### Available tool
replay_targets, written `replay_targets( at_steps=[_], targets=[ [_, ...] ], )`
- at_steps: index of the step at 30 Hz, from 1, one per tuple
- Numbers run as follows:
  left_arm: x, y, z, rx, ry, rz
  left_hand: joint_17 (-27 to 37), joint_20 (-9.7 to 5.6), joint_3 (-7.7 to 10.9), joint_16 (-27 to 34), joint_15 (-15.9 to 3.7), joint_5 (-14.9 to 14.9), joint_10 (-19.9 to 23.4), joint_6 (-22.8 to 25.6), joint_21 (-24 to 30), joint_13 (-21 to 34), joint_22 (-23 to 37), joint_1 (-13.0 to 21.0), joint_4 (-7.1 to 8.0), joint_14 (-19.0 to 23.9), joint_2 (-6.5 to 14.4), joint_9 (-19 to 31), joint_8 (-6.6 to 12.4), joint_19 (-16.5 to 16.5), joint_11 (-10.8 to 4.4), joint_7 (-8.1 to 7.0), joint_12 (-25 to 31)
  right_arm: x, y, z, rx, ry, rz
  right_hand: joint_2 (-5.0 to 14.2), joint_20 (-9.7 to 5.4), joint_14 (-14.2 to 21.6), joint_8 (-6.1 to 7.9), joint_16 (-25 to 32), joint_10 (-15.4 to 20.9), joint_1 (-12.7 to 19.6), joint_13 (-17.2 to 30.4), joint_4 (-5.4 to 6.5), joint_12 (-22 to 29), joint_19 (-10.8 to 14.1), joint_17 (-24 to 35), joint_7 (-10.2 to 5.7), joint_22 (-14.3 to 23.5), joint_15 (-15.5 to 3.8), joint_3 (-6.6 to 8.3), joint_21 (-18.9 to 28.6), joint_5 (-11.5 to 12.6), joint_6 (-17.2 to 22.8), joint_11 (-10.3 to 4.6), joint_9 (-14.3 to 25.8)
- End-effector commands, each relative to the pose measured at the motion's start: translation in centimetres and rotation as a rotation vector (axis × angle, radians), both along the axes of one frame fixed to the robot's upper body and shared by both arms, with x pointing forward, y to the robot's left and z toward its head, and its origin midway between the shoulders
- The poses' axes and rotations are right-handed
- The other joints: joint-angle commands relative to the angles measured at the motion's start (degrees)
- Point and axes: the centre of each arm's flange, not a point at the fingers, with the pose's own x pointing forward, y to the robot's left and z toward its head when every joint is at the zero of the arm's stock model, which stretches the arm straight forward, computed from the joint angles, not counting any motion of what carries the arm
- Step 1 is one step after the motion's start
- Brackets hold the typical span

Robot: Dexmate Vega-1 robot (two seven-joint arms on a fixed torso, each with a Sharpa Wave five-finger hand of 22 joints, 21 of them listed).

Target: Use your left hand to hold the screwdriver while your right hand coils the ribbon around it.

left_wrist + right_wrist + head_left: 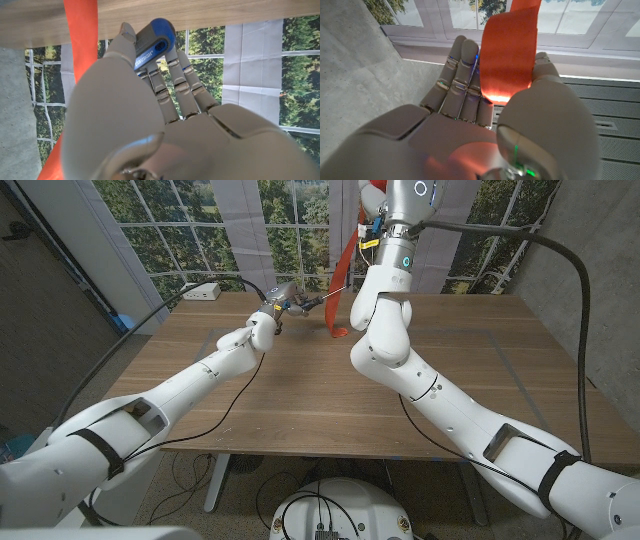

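Observation:
My left hand (272, 310) is over the far middle of the table and grips the screwdriver (300, 303) by its handle, with the thin shaft pointing toward the right arm. In the left wrist view the grey and blue handle (152, 42) sits in the fingers of that hand (150, 125). An orange ribbon (345, 275) hangs from my raised right hand (372, 205) down past the shaft's tip, and its end reaches the tabletop. The right hand (485, 125) pinches the ribbon (509, 55) between thumb and fingers. The ribbon (80, 45) runs beside my left hand.
The wooden table (480, 380) stretches wide toward me. A white power strip (203, 290) lies at its far left corner. A black cable (225, 405) trails across the table under my left arm. My right forearm (385, 320) stands upright beside the ribbon.

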Motion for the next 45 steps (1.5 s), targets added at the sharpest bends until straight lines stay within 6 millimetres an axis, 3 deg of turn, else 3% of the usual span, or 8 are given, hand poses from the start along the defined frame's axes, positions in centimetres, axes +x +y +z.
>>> replay_targets(
  at_steps=[1, 9, 21, 32, 45],
  targets=[
    [0.1, 0.1, 1.5, -0.078, -0.002, -0.026, 12.74, -0.03, 0.33, 0.22, -15.17, 0.55, 1.77, 4.52, 0.59, 0.27, 0.07, 8.44, -0.15, 9.60, 8.48, 0.16, -0.07, 0.14, -1.29, -0.19, -0.01, 0.4, 0.0, -2.9, 0.016, 0.063, 0.027, 11.48, -0.16, 5.25, 0.15, -0.46, 4.04, 12.27, 16.23, 0.14, 0.41, 0.19, 0.11, -0.94, -0.05, -6.34, 0.35, 0.37, -0.08, 2.75, -4.06, 3.95],
    [0.2, 0.1, 2.8, -0.096, 0.018, -0.039, 12.98, 0.01, 0.27, 0.15, -15.17, 0.59, 1.80, 4.74, 1.06, 0.29, -0.08, 8.43, -0.15, 9.68, 8.39, 0.18, -0.27, 0.08, -1.25, -0.22, -0.23, 1.4, -1.3, -5.2, 0.079, 0.126, 0.022, 11.43, -0.23, 5.60, 0.00, -0.94, 4.11, 12.07, 16.11, 0.20, 0.24, 0.12, -0.21, -1.30, -0.11, -6.32, 0.21, 0.81, -0.15, 2.71, -4.09, 3.87],
    [-0.3, -0.4, 5.8, 0.090, 0.100, -0.001, 13.32, 0.05, 0.24, -0.02, -15.16, 0.64, 1.78, 4.73, 1.65, 0.41, -0.26, 8.40, -0.12, 9.69, 8.40, 0.21, -0.70, -0.24, -1.47, -0.26, -0.52, 3.8, -4.1, -9.9, 0.228, 0.221, 0.043, 11.24, -0.22, 5.51, -0.20, -1.66, 3.89, 11.99, 16.30, 0.06, 0.06, -0.20, -0.86, -1.16, -0.17, -6.26, -0.14, 1.36, -0.25, 2.48, -3.98, 4.05],
    [-1.2, -1.3, 7.8, 0.124, 0.065, 0.003, 13.55, -0.08, 0.22, -0.25, -15.17, 0.66, 1.70, 4.83, 2.12, 0.62, -0.40, 8.38, -0.13, 9.55, 8.33, 0.24, -0.98, -0.42, -1.53, -0.53, -0.70, 6.7, -4.1, -13.6, 0.265, 0.353, 0.087, 11.35, -0.19, 5.82, -0.37, -1.55, 4.01, 11.99, 16.03, -0.03, -0.26, -0.43, -0.92, -1.03, -0.22, -6.18, -0.46, 1.85, -0.34, 2.61, -3.81, 4.16],
    [-1.9, -2.4, 8.7, 0.149, 0.045, -0.008, 13.87, -0.27, 0.11, -0.43, -15.17, 0.67, 2.22, 5.51, 2.76, 0.44, -0.58, 8.23, -0.10, 9.65, 8.18, 0.26, -1.14, -0.54, -1.69, -0.72, -0.95, 8.6, -4.5, -16.4, 0.289, 0.453, 0.091, 11.27, -0.20, 5.56, -0.83, -1.74, 3.74, 12.14, 15.79, -0.33, -0.82, -1.10, -1.53, -0.97, -0.26, -6.20, -1.02, 2.54, -0.59, 2.30, -3.52, 4.54]
  ],
)
